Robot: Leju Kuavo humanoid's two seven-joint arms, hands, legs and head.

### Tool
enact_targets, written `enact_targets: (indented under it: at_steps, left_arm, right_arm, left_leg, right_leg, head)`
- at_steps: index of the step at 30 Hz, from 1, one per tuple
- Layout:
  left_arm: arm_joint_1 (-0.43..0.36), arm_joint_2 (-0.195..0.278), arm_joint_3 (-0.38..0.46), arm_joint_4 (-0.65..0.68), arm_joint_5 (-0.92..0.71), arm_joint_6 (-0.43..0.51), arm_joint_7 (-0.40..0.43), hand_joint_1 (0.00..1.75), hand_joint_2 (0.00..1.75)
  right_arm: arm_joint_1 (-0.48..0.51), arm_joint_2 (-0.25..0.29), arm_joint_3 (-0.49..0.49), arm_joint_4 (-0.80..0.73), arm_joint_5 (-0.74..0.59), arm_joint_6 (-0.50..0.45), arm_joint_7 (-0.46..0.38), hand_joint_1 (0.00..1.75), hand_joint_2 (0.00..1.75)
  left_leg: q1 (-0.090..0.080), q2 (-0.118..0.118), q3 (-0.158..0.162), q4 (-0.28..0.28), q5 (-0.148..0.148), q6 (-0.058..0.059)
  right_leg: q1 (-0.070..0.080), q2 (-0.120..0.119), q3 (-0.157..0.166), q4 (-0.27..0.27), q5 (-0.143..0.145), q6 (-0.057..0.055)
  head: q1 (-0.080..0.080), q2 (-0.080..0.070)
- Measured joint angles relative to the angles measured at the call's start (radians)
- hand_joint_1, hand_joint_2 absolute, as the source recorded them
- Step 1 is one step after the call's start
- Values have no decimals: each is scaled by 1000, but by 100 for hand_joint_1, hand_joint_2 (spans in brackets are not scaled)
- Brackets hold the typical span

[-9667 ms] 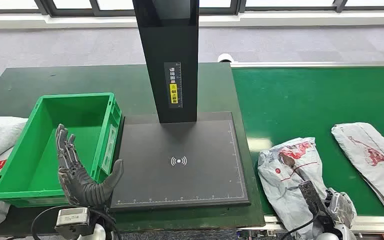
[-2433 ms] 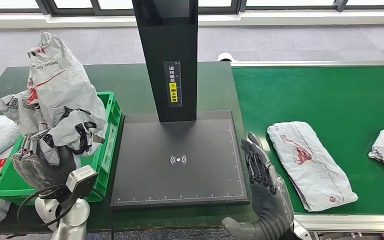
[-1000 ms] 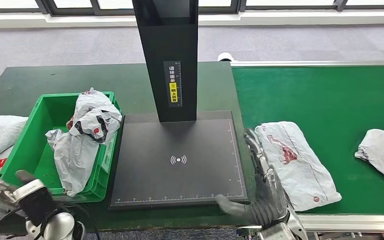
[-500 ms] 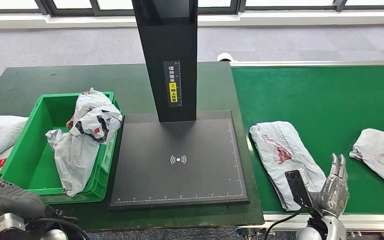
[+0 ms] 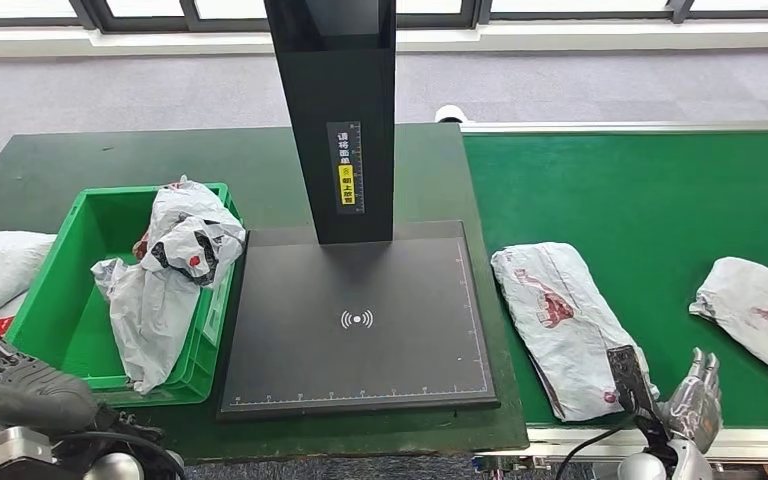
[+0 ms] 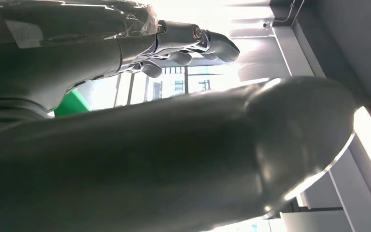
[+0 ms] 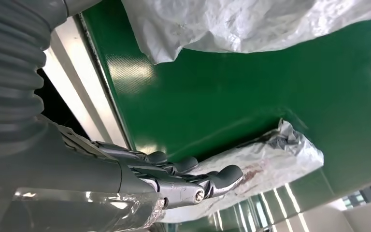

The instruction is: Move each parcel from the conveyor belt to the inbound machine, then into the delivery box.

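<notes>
On the green conveyor belt (image 5: pixel 650 200) in the head view, one parcel (image 5: pixel 560 325) lies beside the black inbound machine (image 5: pixel 360 320) and a second parcel (image 5: pixel 760 315) lies farther right, a crumpled parcel (image 5: pixel 175 275) rests in the green delivery box (image 5: pixel 65 320), and the right hand (image 5: pixel 695 408) hangs empty at the belt's near edge. Across the left wrist view, the left hand (image 6: pixel 174 43) holds nothing, fingers (image 6: pixel 212 43) extended side by side. Within the right wrist view, the right hand's fingers (image 7: pixel 193 176) are slightly curled, empty, above the belt near a parcel (image 7: pixel 261 159).

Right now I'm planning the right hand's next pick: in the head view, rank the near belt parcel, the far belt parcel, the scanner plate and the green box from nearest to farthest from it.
From the right hand:
1. Near belt parcel, just to its left.
2. Far belt parcel, at the belt's right edge.
3. Scanner plate, mid-table.
4. Green box, far left.
</notes>
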State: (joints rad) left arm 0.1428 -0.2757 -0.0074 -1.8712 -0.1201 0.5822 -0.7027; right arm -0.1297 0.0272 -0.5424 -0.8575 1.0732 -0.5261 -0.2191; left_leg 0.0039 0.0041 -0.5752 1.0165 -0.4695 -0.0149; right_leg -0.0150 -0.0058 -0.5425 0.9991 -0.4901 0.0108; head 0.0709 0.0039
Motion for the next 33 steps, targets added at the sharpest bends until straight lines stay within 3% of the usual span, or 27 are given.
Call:
enact_targets:
  at_steps: [7, 20, 21, 24, 25, 33]
  left_arm:
    - [-10, 2, -13, 18, -2, 0, 0, 0, 0]
    - [-77, 6, -48, 97, -38, 9, 1, 0, 0]
    - [-79, 6, -49, 103, -38, 8, 1, 0, 0]
    - [-84, 6, -50, 117, -38, 5, 1, 0, 0]
    - [-85, 6, -50, 121, -39, 5, 1, 0, 0]
    - [-89, 5, -50, 142, -73, -2, 1, 0, 0]
  right_arm:
    - [-41, -19, -10, 91, 4, 11, -18, 0, 175]
    - [-65, -8, -11, 183, 21, 123, -32, 2, 175]
    - [-64, -5, -11, 184, 22, 125, -35, 15, 175]
    - [-60, 3, -11, 185, 23, 128, -41, 144, 175]
    - [-59, 5, -11, 185, 23, 130, -44, 175, 175]
    - [-47, 45, -10, 168, -7, 151, -104, 175, 175]
  left_leg:
    - [0, 0, 0, 0, 0, 1]
    - [0, 0, 0, 0, 0, 1]
    - [0, 0, 0, 0, 0, 1]
    - [0, 0, 0, 0, 0, 0]
    - [0, 0, 0, 0, 0, 0]
    - [1, 4, 1, 0, 0, 0]
  right_leg:
    - [0, 0, 0, 0, 0, 0]
    - [0, 0, 0, 0, 0, 0]
    - [0, 0, 0, 0, 0, 0]
    - [0, 0, 0, 0, 0, 0]
    - [0, 0, 0, 0, 0, 0]
    - [1, 4, 0, 0, 1, 0]
  head:
    - [0, 0]
    - [0, 0]
    - [0, 0]
    - [0, 0]
    - [0, 0]
    - [0, 0]
